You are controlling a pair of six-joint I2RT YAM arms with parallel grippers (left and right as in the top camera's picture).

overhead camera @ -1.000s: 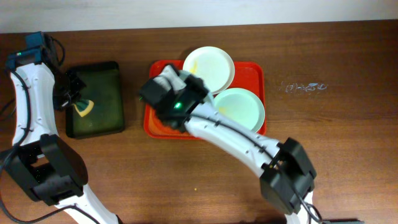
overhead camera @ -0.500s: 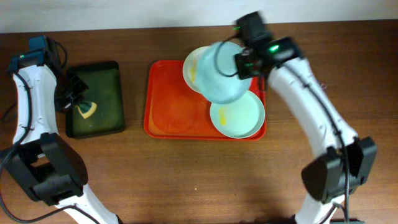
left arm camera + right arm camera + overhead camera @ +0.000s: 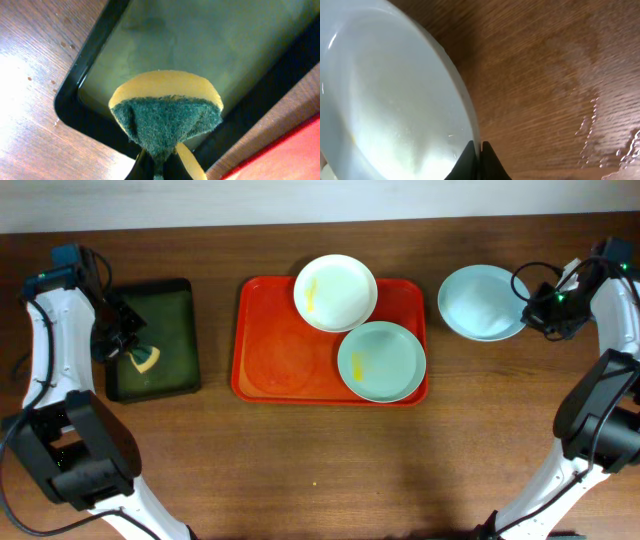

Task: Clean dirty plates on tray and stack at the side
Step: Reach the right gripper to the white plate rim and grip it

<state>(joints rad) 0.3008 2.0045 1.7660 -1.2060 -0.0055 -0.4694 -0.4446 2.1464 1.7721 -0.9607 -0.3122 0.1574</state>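
Note:
The red tray (image 3: 280, 350) lies mid-table. On it sit a white plate (image 3: 335, 292) and a pale green plate (image 3: 381, 361), each with a yellow smear. To the right of the tray, over bare wood, a pale blue plate (image 3: 480, 302) is held by my right gripper (image 3: 530, 304), shut on its right rim. The right wrist view shows that rim pinched at my gripper (image 3: 480, 150), with the plate (image 3: 385, 100) looking clean. My left gripper (image 3: 125, 350) is shut on a yellow sponge (image 3: 166, 112), green scouring face toward the camera.
A dark green-black tray (image 3: 165, 310) lies at the far left, under the sponge (image 3: 143, 358). Wet streaks (image 3: 605, 135) glisten on the wood right of the held plate. Both arm bases stand at the table's front corners.
My right arm has swung the pale blue plate from above the red tray rightward to the wood beside it. The left arm and its sponge have barely shifted.

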